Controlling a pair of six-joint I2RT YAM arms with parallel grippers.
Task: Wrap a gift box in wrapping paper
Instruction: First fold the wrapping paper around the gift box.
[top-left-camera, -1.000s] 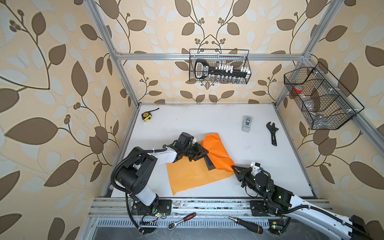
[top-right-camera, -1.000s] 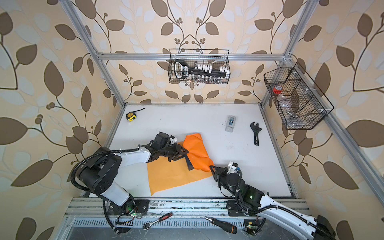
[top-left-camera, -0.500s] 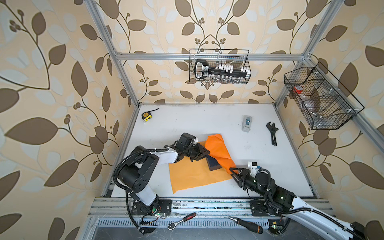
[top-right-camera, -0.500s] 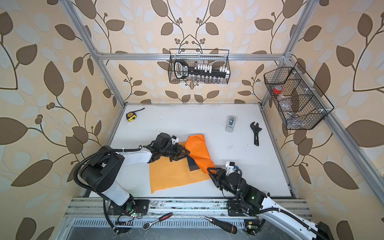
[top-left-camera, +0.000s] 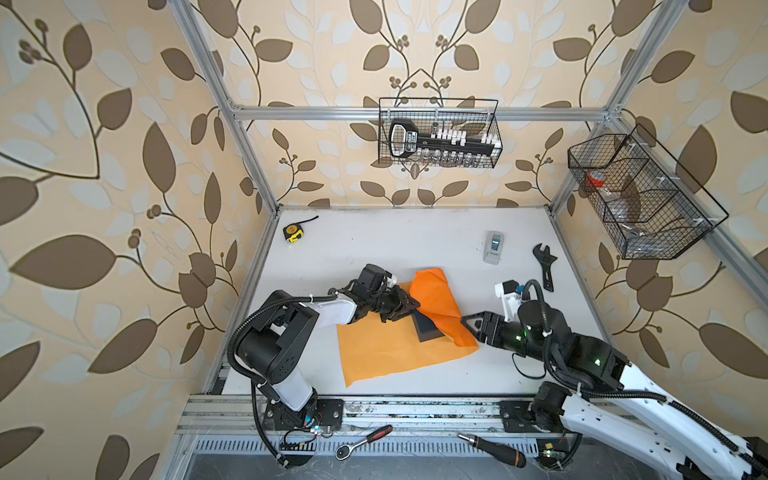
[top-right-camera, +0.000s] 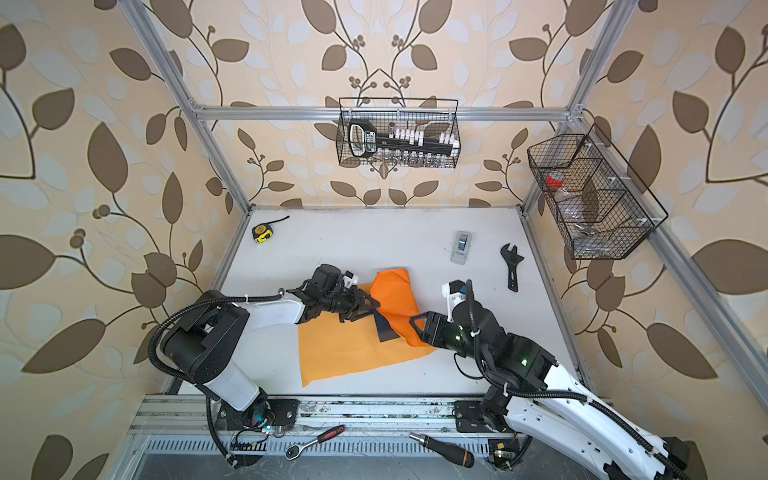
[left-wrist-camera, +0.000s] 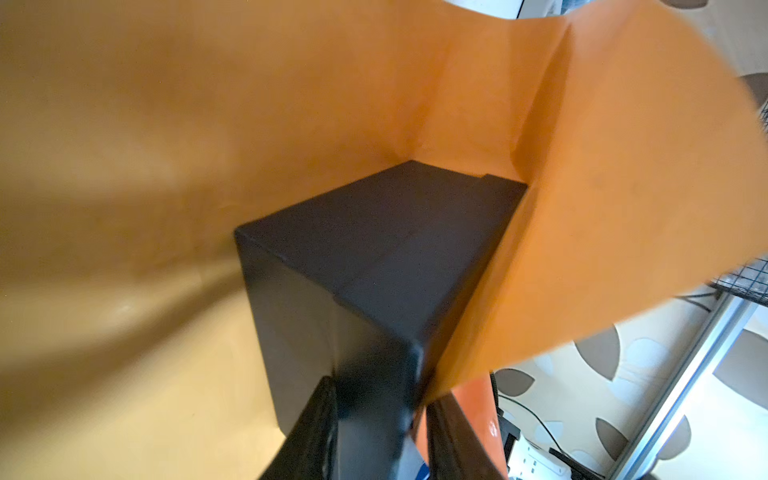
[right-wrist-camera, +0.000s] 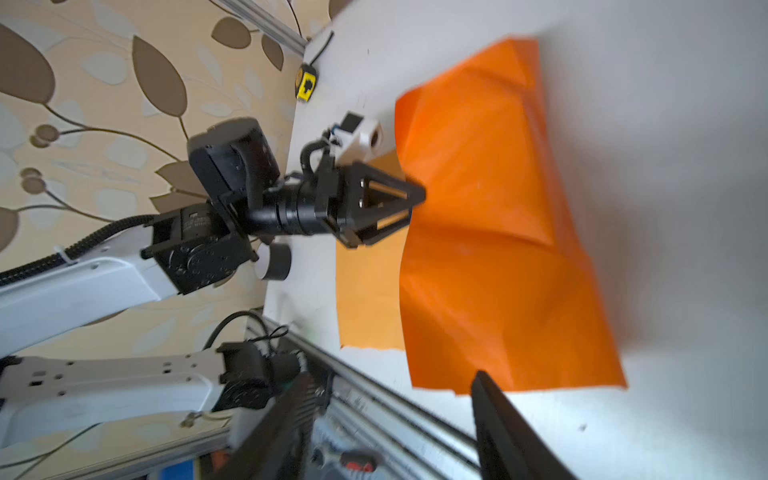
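Right pincer (top-left-camera: 465, 323) newly agape, paper (top-left-camera: 386, 353) creased

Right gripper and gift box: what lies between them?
A flap of wrapping paper, folded over the gift box, lies before the right gripper; both top views show it.

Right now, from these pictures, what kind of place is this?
Probably a robot test cell: an aluminium frame, the left arm and right arm mounted on a rail, a wire basket of tools on the wall.
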